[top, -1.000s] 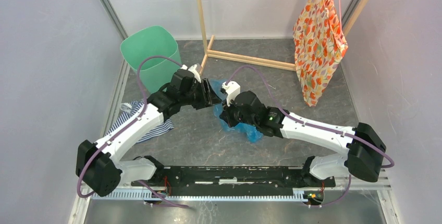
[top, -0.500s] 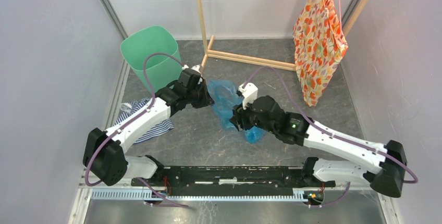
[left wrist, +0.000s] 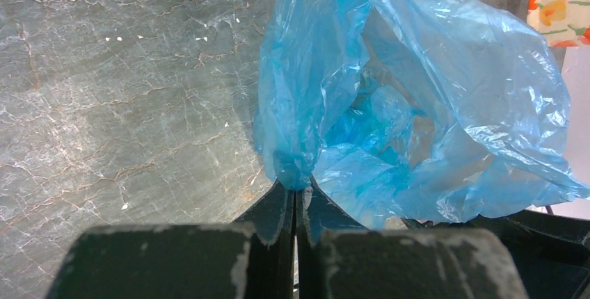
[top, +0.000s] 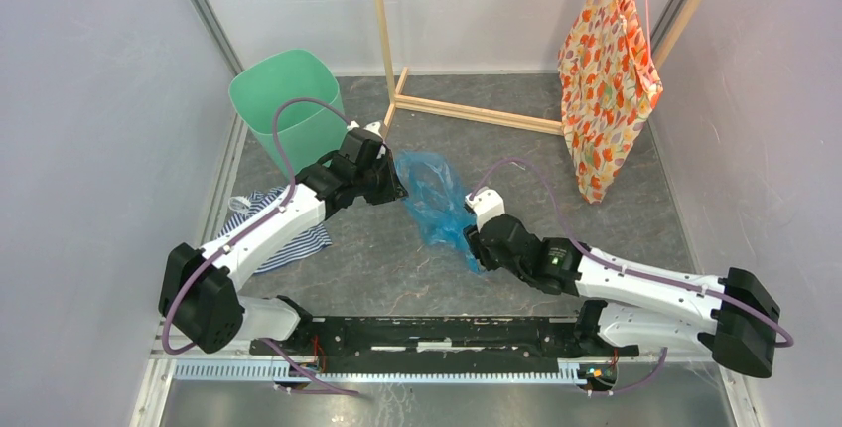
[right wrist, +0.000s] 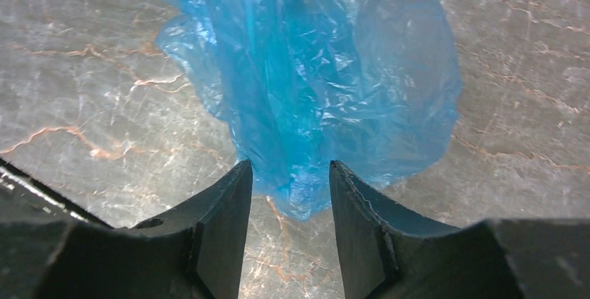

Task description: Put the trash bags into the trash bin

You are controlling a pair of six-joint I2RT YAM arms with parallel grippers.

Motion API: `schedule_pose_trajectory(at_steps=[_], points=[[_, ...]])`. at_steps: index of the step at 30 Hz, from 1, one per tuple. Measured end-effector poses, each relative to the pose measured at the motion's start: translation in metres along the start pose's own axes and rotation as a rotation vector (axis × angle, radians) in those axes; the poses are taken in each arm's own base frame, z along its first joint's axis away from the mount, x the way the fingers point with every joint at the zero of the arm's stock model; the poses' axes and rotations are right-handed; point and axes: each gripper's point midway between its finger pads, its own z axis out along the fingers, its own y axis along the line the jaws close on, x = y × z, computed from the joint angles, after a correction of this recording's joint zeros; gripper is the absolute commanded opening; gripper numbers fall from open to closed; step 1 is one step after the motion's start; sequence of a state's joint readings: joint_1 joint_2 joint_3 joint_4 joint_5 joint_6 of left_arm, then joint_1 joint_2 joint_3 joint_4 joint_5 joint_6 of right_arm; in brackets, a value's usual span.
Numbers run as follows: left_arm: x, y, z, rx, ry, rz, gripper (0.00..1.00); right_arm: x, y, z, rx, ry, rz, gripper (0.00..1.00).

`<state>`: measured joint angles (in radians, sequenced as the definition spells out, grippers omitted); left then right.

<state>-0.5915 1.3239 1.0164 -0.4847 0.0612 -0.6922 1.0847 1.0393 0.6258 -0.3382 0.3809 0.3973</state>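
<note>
The grey marbled table (top: 397, 268) is spread across the whole view. At its far side a bare wooden frame (top: 477, 114) is stood upright, and an orange floral fabric (top: 604, 79) is hung at the far right, well apart from the action. Over in the far left corner the mint-green trash bin (top: 273, 84) is set upright with its mouth open to the camera. Now to the middle: the light-blue trash bag (top: 432, 194) is found between the two grippers, near the bin but wholly outside it, crumpled and puffed open where it is viewed from the left wrist. Beside the left forearm a blue-and-white striped cloth (top: 306, 242) is laid flat on the table, partly hidden under the arm. And here is the grip: the left gripper (left wrist: 296, 198) is clamped tight, its jaws pressed together on a gathered fold at the bag's edge nearest the bin. The right gripper (right wrist: 290, 174) is held roughly half open at the bag's near end. The tip of the plastic is caught loosely between its fingers, and no pinch can be made out there.
</note>
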Motion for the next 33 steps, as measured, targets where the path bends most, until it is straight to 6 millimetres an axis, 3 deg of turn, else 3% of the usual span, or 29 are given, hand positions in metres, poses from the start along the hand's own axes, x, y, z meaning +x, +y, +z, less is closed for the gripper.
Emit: schedule_pose_trajectory(at_steps=[3,8,15,22,27,30,33], points=[[0.0,0.0,0.0,0.0,0.0,0.0,0.02,-0.002,-0.006,0.003,0.042,-0.014,0.008,0.61],[0.0,0.0,-0.001,-0.002,0.003,0.001,0.02,-0.008,-0.004,0.01,0.057,-0.042,0.024,0.65],[-0.002,-0.001,-0.004,-0.003,0.004,0.016,0.02,-0.008,0.0,0.01,0.072,-0.043,0.033,0.62],[0.0,0.001,-0.004,-0.011,0.014,0.023,0.02,-0.024,0.014,0.001,0.059,-0.077,0.052,0.61],[0.0,0.001,-0.004,-0.011,0.014,0.023,0.02,-0.015,0.013,0.009,0.097,-0.048,0.049,0.6],[0.0,0.001,-0.005,-0.011,0.014,0.025,0.02,-0.009,0.009,0.015,0.135,-0.03,0.035,0.5],[-0.001,0.001,-0.005,-0.009,0.012,0.035,0.02,-0.008,0.005,0.024,0.165,-0.016,0.027,0.22]])
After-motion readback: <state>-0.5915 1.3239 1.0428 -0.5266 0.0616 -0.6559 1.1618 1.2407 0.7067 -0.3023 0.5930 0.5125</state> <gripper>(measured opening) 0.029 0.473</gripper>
